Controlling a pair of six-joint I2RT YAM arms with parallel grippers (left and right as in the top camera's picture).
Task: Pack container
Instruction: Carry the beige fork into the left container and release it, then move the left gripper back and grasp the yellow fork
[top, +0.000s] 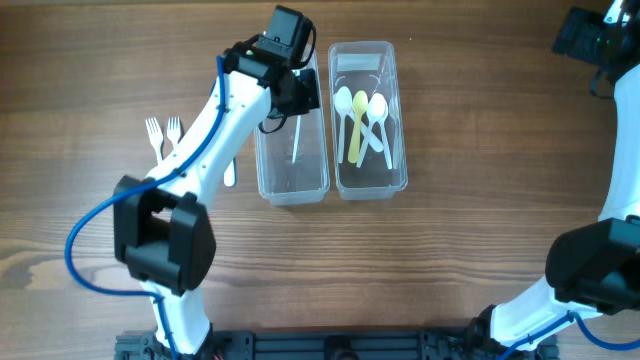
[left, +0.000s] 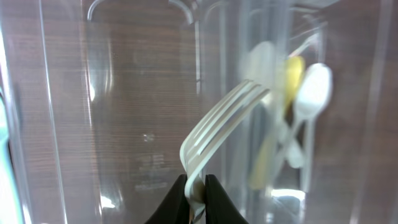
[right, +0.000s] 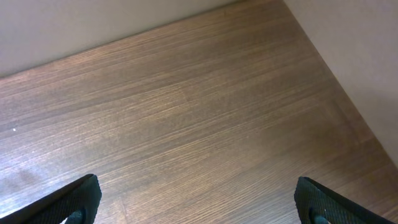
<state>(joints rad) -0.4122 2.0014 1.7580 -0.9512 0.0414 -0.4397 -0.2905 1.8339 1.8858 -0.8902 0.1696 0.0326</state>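
Two clear plastic containers stand side by side: the left one (top: 293, 185) and the right one (top: 367, 60). My left gripper (left: 197, 186) hangs over the left container (left: 124, 93), shut on the handle of a white plastic fork (left: 217, 121) whose tines point away from the camera. From overhead the left gripper (top: 295, 95) sits over the container's far end, the fork's handle (top: 296, 140) showing inside. The right container holds several white spoons (top: 378, 108) and a yellow one (top: 359, 125). My right gripper (right: 196, 199) is open over bare wood, far to the right (top: 590, 40).
Two white forks (top: 162, 132) lie on the table left of the left arm, and another white utensil (top: 229, 172) shows partly under the arm. The wooden table (top: 480, 200) reaches a pale wall on the right (right: 360, 56).
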